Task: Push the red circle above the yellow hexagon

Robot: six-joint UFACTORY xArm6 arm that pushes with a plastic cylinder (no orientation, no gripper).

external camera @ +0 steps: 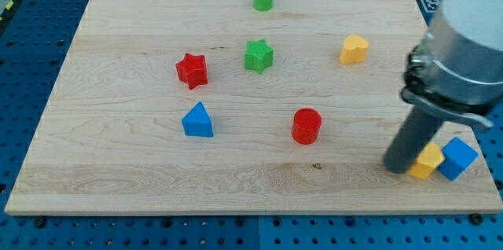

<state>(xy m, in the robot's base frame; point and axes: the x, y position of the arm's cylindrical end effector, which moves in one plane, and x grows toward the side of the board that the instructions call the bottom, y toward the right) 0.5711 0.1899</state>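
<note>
My tip (399,168) on desk (118,179), touching yellow block (429,161) at its right. Red circle (306,126) well left, slightly up from tip. Claw state: cannot tell, only rod visible.

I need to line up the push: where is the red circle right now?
The red circle sits in the lower middle of the board, right of the blue triangle, below the green star, and left of my tip.

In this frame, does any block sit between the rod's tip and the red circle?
No. In the camera view, only bare board separates my tip from the red circle; the yellow hexagon sits on the tip's other side.
</note>
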